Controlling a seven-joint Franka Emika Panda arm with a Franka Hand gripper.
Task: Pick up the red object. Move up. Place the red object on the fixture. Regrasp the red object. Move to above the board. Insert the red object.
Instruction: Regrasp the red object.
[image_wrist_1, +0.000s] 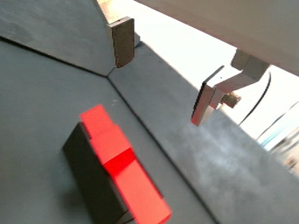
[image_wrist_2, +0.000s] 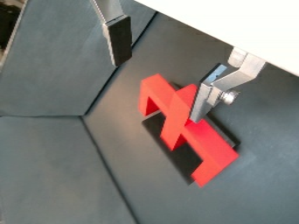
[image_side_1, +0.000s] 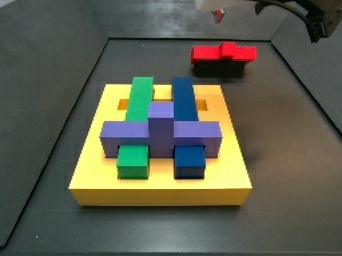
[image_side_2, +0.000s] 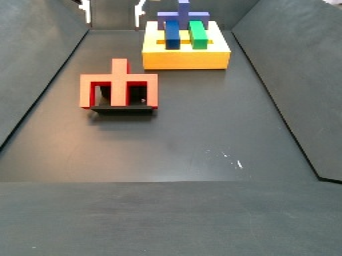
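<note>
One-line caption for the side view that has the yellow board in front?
Red object rests on the fixture behind the board; open gripper hangs above.

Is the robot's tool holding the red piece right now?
No. In a wrist view the tool is open and empty, its fingers above the red object, which lies on the fixture.

Looking down past the spread gripper (image_wrist_2: 163, 66) in both wrist views at the red object (image_wrist_2: 184, 129) on the fixture (image_wrist_1: 96, 181), while both side views, from opposite ends, share these plus the board (image_side_1: 160, 175).
</note>
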